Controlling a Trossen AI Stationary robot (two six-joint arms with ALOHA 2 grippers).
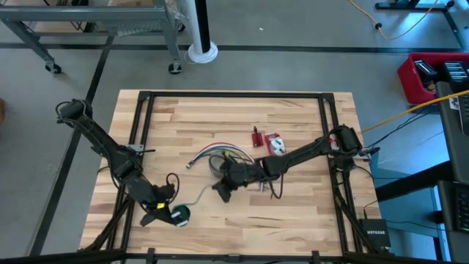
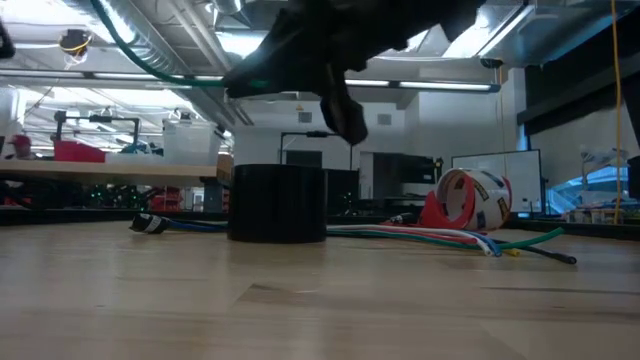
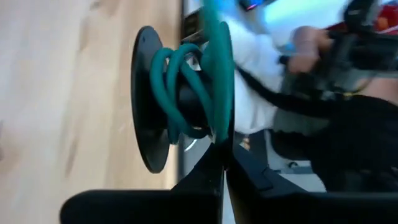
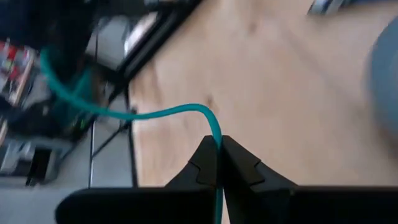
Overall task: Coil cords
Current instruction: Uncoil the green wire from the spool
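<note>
Near the table's front-left corner your left gripper (image 1: pixel 163 213) clamps the spool (image 3: pixel 149 106); your right gripper (image 4: pixel 217 152), pinched shut on the green cord (image 4: pixel 124 114), holds it slack for winding.

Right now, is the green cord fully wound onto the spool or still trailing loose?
Partly wound. A few turns sit on the spool held by the left gripper; the green cord trails off to the shut right gripper.

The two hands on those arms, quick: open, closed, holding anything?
Left hand: closed on the spool wound with green cord, near the table's front edge.
Right hand: closed on the green cord's loose tail, mid-table.
</note>
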